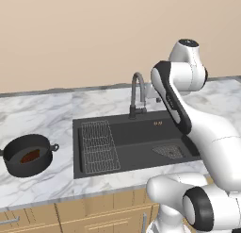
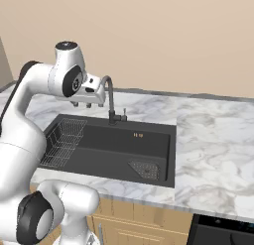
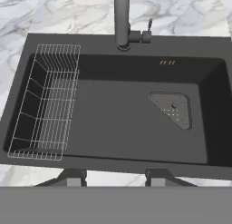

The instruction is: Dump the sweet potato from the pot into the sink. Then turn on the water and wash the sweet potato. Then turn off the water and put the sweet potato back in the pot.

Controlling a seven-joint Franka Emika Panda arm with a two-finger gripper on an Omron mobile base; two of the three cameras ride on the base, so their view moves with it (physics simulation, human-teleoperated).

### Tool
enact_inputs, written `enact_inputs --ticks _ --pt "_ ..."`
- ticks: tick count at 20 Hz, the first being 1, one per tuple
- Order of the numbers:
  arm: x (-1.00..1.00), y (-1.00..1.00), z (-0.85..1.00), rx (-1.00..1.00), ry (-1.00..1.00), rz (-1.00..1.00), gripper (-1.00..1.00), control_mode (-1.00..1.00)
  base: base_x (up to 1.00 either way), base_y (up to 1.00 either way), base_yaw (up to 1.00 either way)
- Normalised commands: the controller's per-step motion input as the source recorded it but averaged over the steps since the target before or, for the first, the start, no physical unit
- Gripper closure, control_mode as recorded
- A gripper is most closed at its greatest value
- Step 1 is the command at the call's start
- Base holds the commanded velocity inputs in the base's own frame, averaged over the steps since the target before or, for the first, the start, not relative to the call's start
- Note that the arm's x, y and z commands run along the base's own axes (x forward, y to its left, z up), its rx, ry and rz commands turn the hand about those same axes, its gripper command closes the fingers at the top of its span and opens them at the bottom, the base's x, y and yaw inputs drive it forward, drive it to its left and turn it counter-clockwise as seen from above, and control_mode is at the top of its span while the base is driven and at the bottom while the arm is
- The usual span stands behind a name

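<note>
Reddish-brown sweet potato (image 1: 30, 156) — lengthwise left-right in pot (image 1: 19, 167)

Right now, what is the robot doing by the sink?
The robot has not grabbed anything yet. Its pincer hangs above the sink, with its two fingers apart and nothing between them. The sweet potato is in the pot, which sits on the counter left of the sink. The basin holds a wire rack and a drain strainer, and no water comes from the faucet.
</note>
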Motion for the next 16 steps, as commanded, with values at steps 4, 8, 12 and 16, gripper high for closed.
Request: enact_inputs --ticks 4,8,12,16 --pt "-0.09 0.08 0.0 0.0 0.0 0.0 -1.0 -1.0 0.0 0.0 0.0" --pt "-0.16 0.41 0.0 -0.07 -0.04 0.0 -1.0 -1.0 0.0 0.0 0.0" --pt "-0.11 0.5 0.0 -0.05 0.0 0.0 -1.0 -1.0 0.0 0.0 0.0" --pt "-0.06 0.56 0.0 -0.04 0.0 0.0 -1.0 -1.0 0.0 0.0 0.0"
